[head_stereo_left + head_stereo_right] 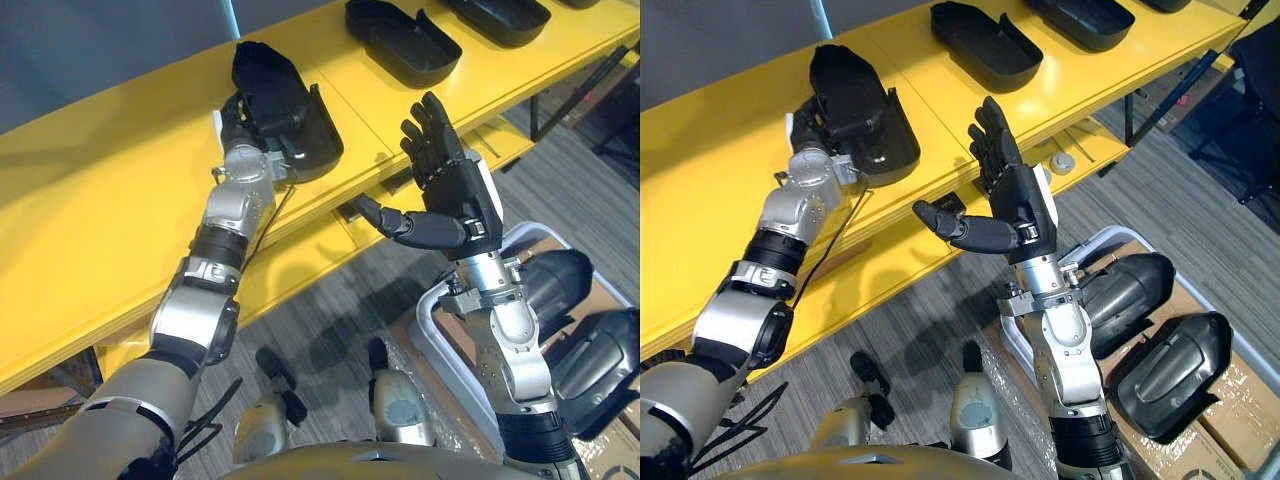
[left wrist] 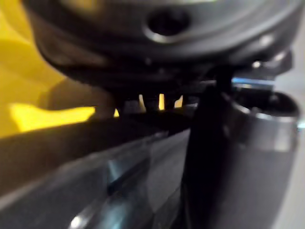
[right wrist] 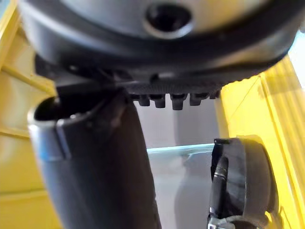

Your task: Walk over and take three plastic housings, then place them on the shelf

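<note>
On the yellow shelf (image 1: 100, 190) my left hand (image 1: 238, 118) is letting go of a black plastic housing (image 1: 285, 95) that rests on the shelf top, with fingers nearly fully open. Three more black housings (image 1: 400, 42) (image 1: 500, 15) lie further right along the same shelf. My right hand (image 1: 455, 195) hangs in the air in front of the shelf edge; it is open, fingers straight, thumb stuck out to the side, and it holds nothing. The right wrist view looks past the thumb (image 3: 95, 157) to the housing at my left hand.
A white bin (image 1: 432, 325) at the lower right holds two more black housings (image 1: 1130, 285) (image 1: 1170, 375) and sits on cardboard. A lower yellow shelf tier (image 1: 890, 270) juts out below the top one. Black furniture legs (image 1: 1160, 100) stand on the grey carpet at the right.
</note>
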You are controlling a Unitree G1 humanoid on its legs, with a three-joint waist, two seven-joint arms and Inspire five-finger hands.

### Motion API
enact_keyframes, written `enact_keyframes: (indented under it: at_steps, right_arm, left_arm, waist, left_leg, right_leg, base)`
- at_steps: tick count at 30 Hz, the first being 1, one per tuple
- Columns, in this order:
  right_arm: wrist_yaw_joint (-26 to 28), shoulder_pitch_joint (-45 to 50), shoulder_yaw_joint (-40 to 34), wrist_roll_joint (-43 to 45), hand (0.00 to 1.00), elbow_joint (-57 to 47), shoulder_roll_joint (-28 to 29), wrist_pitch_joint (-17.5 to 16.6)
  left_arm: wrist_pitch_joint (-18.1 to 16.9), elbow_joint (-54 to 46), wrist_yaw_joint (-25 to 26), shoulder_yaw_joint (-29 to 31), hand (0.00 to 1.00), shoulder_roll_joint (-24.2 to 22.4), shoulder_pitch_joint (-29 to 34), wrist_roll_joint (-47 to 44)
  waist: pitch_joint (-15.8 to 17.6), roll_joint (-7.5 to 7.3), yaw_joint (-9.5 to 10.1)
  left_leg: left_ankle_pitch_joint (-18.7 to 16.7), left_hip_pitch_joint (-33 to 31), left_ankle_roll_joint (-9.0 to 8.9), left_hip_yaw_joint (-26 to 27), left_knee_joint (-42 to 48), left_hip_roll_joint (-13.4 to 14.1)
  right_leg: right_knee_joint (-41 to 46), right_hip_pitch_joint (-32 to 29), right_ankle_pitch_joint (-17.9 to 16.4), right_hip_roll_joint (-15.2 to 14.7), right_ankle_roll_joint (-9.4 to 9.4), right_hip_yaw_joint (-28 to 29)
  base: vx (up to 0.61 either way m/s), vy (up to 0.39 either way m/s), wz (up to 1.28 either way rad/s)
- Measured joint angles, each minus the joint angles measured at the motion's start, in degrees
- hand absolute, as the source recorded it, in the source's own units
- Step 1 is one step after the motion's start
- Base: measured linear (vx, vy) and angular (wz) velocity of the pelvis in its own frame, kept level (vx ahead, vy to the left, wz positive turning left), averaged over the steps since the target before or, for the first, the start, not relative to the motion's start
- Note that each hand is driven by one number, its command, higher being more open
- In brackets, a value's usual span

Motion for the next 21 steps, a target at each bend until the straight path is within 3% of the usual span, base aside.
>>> enact_keyframes:
  at_steps: [5, 13, 17, 21]
  right_arm:
    - [0.48, 2.3, 0.01, 1.95, 1.0, -1.58, -0.04, 0.07]
    - [2.04, 5.69, 3.18, 2.59, 1.0, -1.54, 0.1, 0.06]
    - [3.35, 8.7, 3.55, 2.58, 1.0, -1.35, 0.13, 0.06]
    - [4.34, 9.71, 3.87, 2.56, 1.0, -0.54, 0.13, -0.03]
  left_arm:
    - [5.01, 2.23, -0.79, 0.2, 1.0, 7.02, 0.02, 10.64]
    - [8.17, 2.17, -1.33, 1.49, 1.0, 9.4, -0.17, 12.9]
    - [6.21, 2.17, -1.59, 1.55, 1.0, 9.45, -0.16, 12.44]
    - [-0.05, 1.16, -1.21, 1.18, 1.0, 9.44, -0.14, 9.74]
  waist:
    - [0.03, 0.2, -0.5]
    - [0.04, 0.5, -1.35]
    - [0.18, 1.25, -1.42]
    - [0.04, 1.52, -1.41]
  left_leg:
    - [0.91, 0.81, 0.78, 0.69, 0.22, -0.22]
    - [1.01, 2.32, 1.61, 0.68, 0.24, -0.73]
    - [0.96, 2.65, 1.59, 0.66, 0.22, -0.74]
    - [0.96, 3.1, 1.59, 0.45, 0.2, -0.77]
  right_leg:
    - [0.44, 0.17, 0.46, -0.02, 0.51, 1.01]
    - [1.04, 1.57, -0.15, -0.11, -0.9, 0.91]
    - [1.14, 1.83, -0.41, -0.1, -1.09, 0.88]
    - [1.16, 2.44, -0.49, -0.12, -1.2, 0.7]
  base:
    - [0.05, 0.008, -0.08]
    - [0.06, 0.008, 0.0]
    - [0.0, 0.0, 0.0]
    - [0.0, 0.0, 0.0]
